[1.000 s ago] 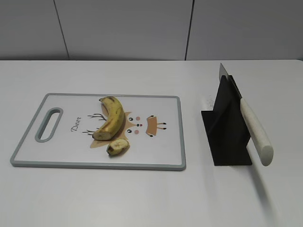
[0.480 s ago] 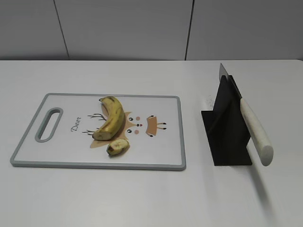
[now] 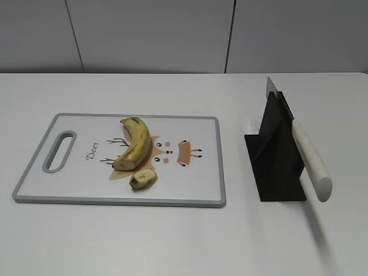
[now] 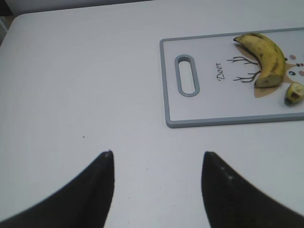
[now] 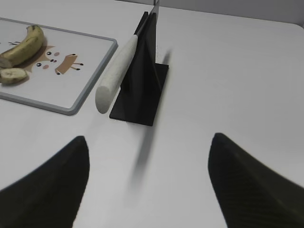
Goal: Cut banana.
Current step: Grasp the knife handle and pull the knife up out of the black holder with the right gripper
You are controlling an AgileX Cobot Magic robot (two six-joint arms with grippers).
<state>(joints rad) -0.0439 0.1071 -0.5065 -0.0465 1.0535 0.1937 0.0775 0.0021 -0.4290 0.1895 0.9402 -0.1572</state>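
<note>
The banana, long, curved and yellow with brown bruises, lies on the white cutting board with a short cut-off stub just in front of it. It also shows in the left wrist view and the right wrist view. A knife with a white handle rests in a black stand to the right of the board. My left gripper is open and empty over bare table, well left of the board. My right gripper is open and empty, in front of the stand. Neither gripper shows in the exterior view.
The board has a grey rim, a handle slot at its left end and a deer drawing. The knife handle sticks out past the stand towards the table's front. A grey wall runs behind the white table.
</note>
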